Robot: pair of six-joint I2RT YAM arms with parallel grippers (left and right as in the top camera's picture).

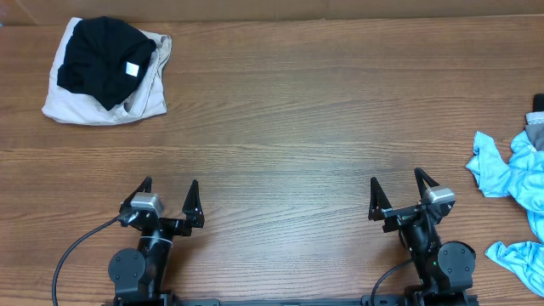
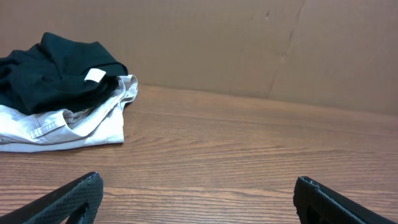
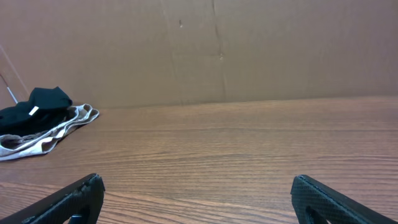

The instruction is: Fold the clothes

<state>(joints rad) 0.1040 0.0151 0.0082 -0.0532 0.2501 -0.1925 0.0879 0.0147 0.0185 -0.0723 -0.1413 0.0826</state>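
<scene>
A sky-blue garment (image 1: pixel 515 183) lies crumpled at the table's right edge, partly cut off by the frame, with a grey piece (image 1: pixel 536 134) above it. A black garment (image 1: pixel 104 56) sits folded on a beige one (image 1: pixel 68 104) at the far left corner; both also show in the left wrist view as the black garment (image 2: pixel 53 71) on the beige one (image 2: pixel 68 129). My left gripper (image 1: pixel 171 195) stands open near the front edge, nothing between its fingers. My right gripper (image 1: pixel 397 190) is open too, left of the blue cloth and apart from it.
Bare wooden tabletop (image 1: pixel 280 127) stretches between the two piles. A brown cardboard wall (image 2: pixel 249 43) stands along the far edge. A black cable (image 1: pixel 72 255) runs from the left arm's base at the front.
</scene>
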